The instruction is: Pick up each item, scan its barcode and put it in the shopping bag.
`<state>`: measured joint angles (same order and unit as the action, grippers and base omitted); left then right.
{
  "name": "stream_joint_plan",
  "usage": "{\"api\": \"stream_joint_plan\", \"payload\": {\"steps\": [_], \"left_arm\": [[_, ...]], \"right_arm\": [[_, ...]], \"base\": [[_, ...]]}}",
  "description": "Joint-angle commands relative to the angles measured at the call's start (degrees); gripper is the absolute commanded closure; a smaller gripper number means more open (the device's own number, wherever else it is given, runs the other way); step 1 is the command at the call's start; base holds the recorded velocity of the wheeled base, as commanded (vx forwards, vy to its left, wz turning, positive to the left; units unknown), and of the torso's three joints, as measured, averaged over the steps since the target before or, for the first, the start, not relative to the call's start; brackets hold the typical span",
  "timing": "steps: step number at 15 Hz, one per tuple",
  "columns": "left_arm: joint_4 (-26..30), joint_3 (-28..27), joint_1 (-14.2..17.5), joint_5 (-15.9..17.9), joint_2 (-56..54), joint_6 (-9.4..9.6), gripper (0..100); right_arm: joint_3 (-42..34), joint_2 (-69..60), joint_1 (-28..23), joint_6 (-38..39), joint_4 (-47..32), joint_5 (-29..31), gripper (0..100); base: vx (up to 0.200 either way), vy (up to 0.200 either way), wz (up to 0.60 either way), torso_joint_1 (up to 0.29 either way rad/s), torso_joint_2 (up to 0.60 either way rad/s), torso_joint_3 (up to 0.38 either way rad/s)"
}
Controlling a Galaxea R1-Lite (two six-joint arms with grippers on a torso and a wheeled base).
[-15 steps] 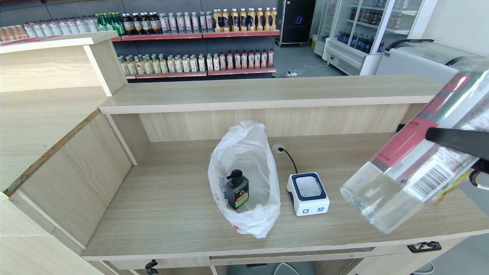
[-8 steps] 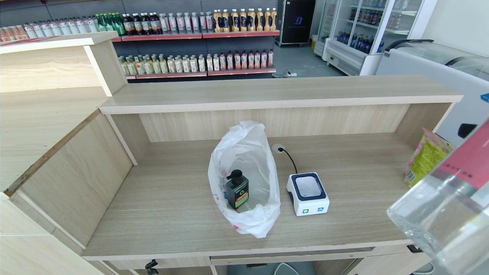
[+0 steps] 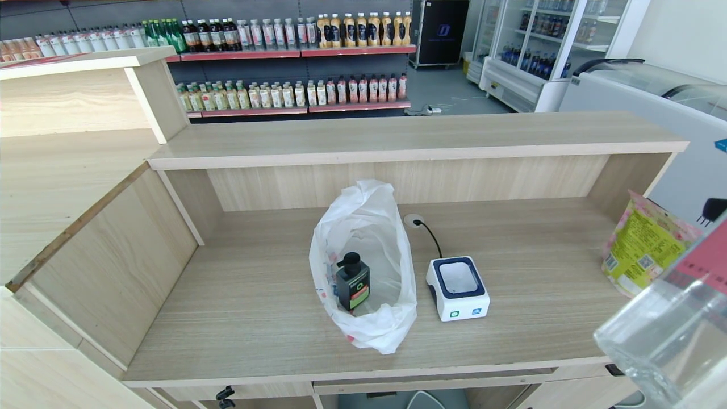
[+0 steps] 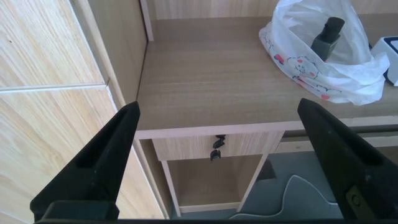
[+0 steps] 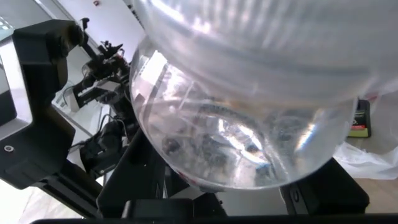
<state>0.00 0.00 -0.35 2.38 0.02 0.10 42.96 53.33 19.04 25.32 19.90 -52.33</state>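
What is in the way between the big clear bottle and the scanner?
Nothing I can see. The clear bottle is held up near the right end of the counter, and only bare wood lies between it and the scanner. The snack pouch stands further back, off that path.

Looks like a shop: shelves (image 3: pixel 295 54) of bottled drinks, glass-door fridges (image 3: pixel 545 45), wooden checkout counter (image 3: pixel 255 318) with barcode scanner (image 3: pixel 458 280).
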Motion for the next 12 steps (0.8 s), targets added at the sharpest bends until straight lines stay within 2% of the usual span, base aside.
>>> {"api": "stream_joint_plan", "payload": {"steps": [1, 3, 5, 12], "left_arm": [[0.00, 0.00, 0.00, 0.00, 0.06, -0.01, 0], [0.00, 0.00, 0.00, 0.00, 0.06, -0.01, 0], [0.00, 0.00, 0.00, 0.00, 0.06, -0.01, 0], [0.00, 0.00, 0.00, 0.00, 0.06, -0.01, 0]], "right_arm": [[-0.07, -0.51, 0.56, 0.17, -0.03, -0.05, 100], [0.28, -1.39, 1.00, 3.07, 0.06, -0.14, 100], [0.11, -1.65, 2.84, 3.16, 0.06, 0.04, 100], [-1.56, -3.06, 2.84, 2.89, 0.06, 0.39, 100]], "base": [[0.000, 0.000, 0.00, 0.000, 0.00, 0.000], [0.000, 0.000, 0.00, 0.000, 0.00, 0.000], [0.000, 0.000, 0.00, 0.000, 0.00, 0.000], [0.000, 0.000, 0.00, 0.000, 0.00, 0.000]]}}
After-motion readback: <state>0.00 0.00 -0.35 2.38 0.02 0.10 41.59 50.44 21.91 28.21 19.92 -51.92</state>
